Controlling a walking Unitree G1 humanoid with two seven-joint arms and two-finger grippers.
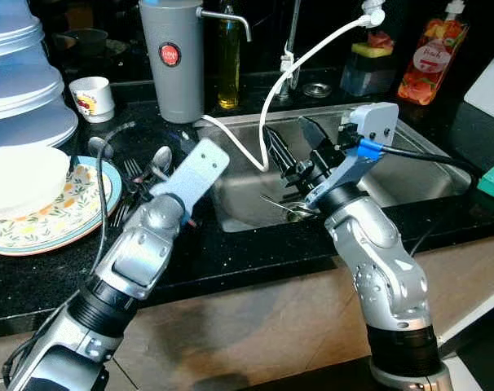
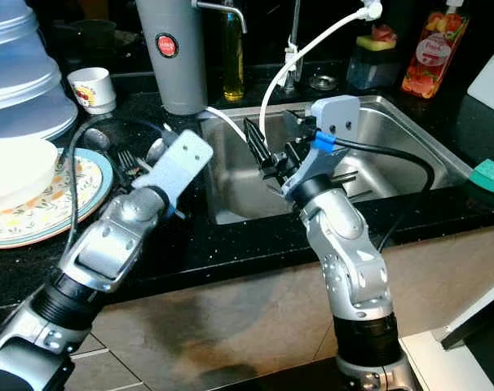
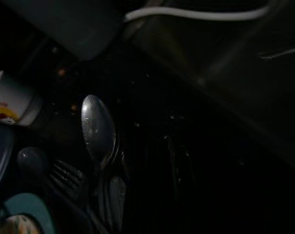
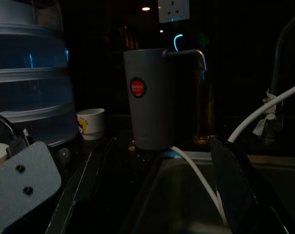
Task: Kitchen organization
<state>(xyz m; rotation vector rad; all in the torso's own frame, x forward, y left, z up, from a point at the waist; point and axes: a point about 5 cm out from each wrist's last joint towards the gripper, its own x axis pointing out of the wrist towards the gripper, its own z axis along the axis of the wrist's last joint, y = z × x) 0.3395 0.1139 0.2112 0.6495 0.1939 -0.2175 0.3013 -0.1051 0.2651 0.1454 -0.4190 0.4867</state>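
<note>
Right claw (image 1: 294, 151) hangs over the sink (image 1: 426, 175), fingers spread wide, empty. Cutlery (image 1: 145, 175) lies well off on the tabletop (image 1: 231, 252), handles toward the robot, beneath the nearer left arm; left claw's state unclear.

**What I can't make out**

My left gripper's fingers sit behind its own wrist plate (image 1: 200, 169). The cutlery (image 3: 98, 127) in the left wrist view is mostly lost in darkness. The plate (image 1: 19, 232) is cut off at the edge.
</note>
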